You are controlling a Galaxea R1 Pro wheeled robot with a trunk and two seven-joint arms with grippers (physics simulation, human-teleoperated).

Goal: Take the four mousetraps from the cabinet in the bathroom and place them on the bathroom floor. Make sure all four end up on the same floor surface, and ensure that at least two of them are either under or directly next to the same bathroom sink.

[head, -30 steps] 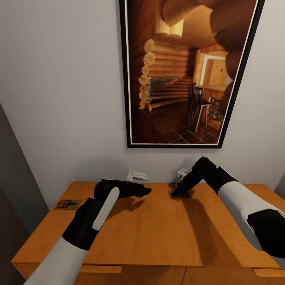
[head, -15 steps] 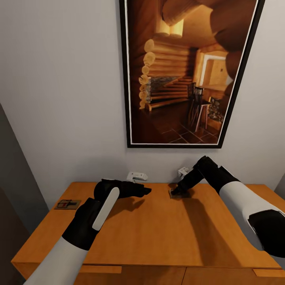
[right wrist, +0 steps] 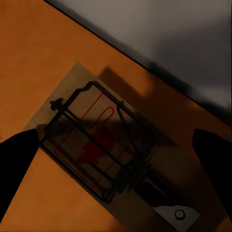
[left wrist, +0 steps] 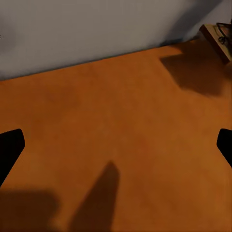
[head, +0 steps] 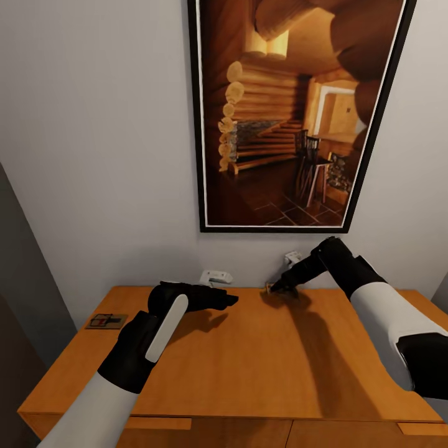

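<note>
Whereas a second ago it lay flat on the cabinet [head: 236,361] top, one mousetrap [head: 278,287] now rides slightly lifted — apparently pinched in the right gripper [head: 279,287]; second mousetrap [head: 107,321] untouched at the left edge; left gripper [head: 227,300] fingers wide.

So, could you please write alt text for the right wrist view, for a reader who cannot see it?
A mousetrap, a tan wooden board with dark wire and a red spot, lies between the two dark fingertips of the right hand. Below it is the orange-brown cabinet top, which meets a grey wall behind.
</note>
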